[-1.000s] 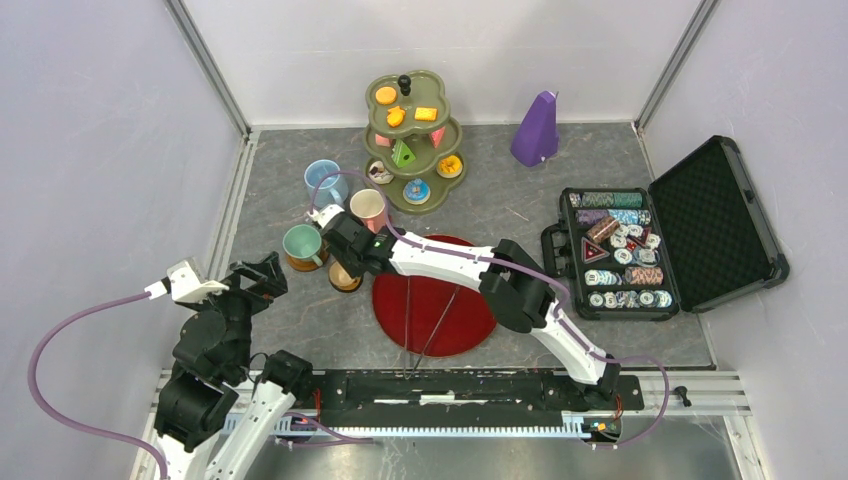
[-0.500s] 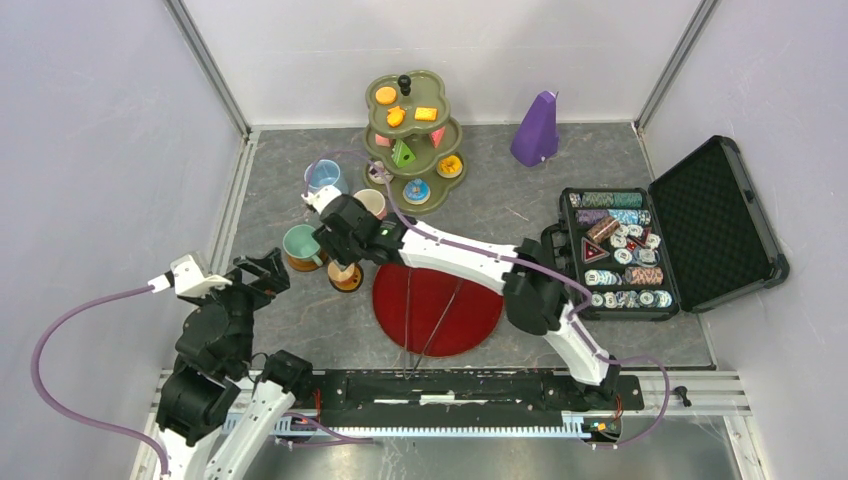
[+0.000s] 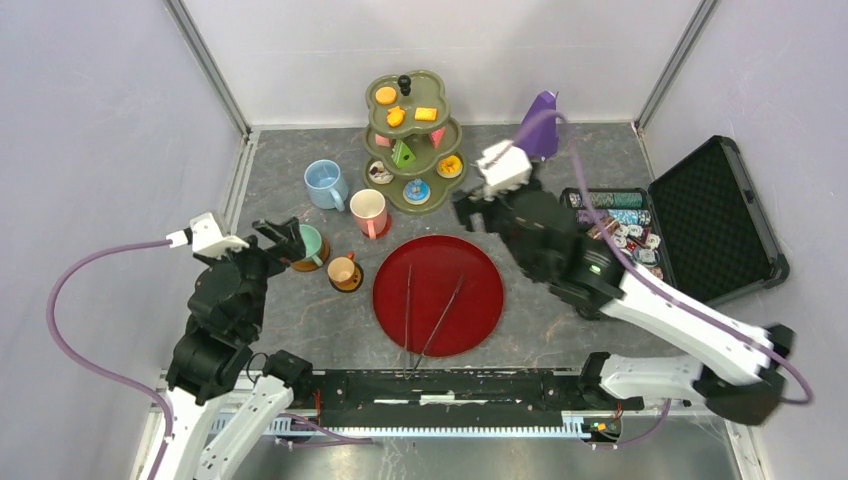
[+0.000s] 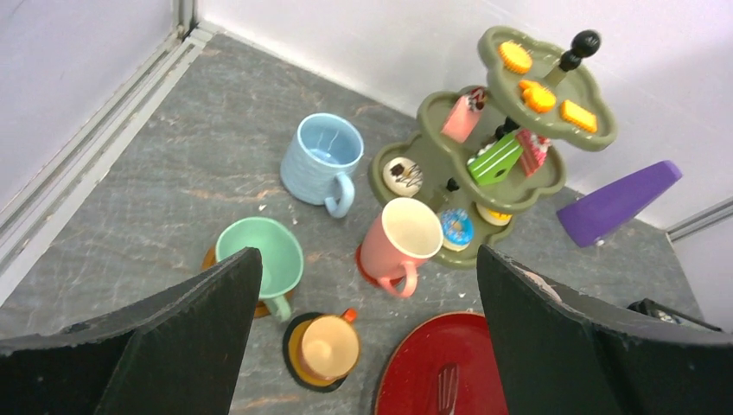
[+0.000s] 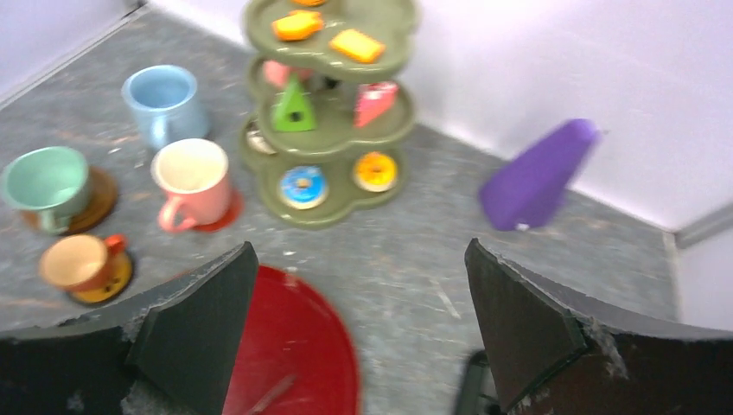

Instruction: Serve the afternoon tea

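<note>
An olive three-tier stand (image 3: pixel 410 140) at the back holds orange biscuits (image 5: pixel 356 45), cake slices (image 5: pixel 292 108) and donuts (image 5: pixel 302 184). In front of it and to the left stand a blue mug (image 3: pixel 325 184), a pink mug (image 3: pixel 368 212), a green mug (image 3: pixel 305 247) and a small orange cup (image 3: pixel 344 271) on a dark saucer. My left gripper (image 3: pixel 285 238) hovers open just left of the green mug, holding nothing. My right gripper (image 3: pixel 478 212) hangs open and empty to the right of the stand, high above the floor.
A red plate (image 3: pixel 438 295) with metal tongs (image 3: pixel 430 310) lies at front centre. A purple metronome (image 3: pixel 538 125) stands back right. An open black case of poker chips (image 3: pixel 620 250) fills the right side. Walls close in at the left, back and right.
My right gripper opened, left the orange cup on its saucer and swung from the mugs to the right of the stand. My left gripper advanced towards the green mug.
</note>
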Action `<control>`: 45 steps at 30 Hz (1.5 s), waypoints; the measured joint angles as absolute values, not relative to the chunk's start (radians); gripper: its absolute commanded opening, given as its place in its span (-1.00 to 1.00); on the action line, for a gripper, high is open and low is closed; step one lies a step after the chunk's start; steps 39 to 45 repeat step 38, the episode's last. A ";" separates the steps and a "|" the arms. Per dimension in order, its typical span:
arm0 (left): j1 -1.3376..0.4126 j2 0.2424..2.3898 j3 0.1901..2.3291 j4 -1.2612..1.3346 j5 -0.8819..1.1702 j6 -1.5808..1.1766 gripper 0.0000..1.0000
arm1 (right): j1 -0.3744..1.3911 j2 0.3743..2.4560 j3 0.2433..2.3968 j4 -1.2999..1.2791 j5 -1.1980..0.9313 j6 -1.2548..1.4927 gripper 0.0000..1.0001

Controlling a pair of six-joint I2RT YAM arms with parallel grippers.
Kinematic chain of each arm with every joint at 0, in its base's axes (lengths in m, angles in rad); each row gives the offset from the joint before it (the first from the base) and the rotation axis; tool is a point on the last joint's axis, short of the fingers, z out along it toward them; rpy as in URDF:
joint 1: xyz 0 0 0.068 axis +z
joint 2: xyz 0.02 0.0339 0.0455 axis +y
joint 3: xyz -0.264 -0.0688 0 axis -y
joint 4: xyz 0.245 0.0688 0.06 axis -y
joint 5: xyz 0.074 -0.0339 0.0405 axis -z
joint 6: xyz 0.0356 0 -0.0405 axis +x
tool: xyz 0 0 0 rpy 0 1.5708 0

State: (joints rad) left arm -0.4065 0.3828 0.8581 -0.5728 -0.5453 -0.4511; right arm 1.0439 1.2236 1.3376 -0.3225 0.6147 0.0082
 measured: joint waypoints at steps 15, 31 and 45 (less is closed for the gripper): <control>-0.406 0.669 1.069 -0.373 -0.456 -0.389 1.00 | 1.047 0.576 1.003 -0.015 1.052 -0.375 0.96; -0.406 0.690 1.216 -0.333 -0.442 -0.324 1.00 | 1.047 0.524 0.900 0.146 1.080 -0.552 0.96; -0.406 0.662 1.217 -0.333 -0.448 -0.305 1.00 | 1.047 0.514 0.886 0.171 1.066 -0.556 0.96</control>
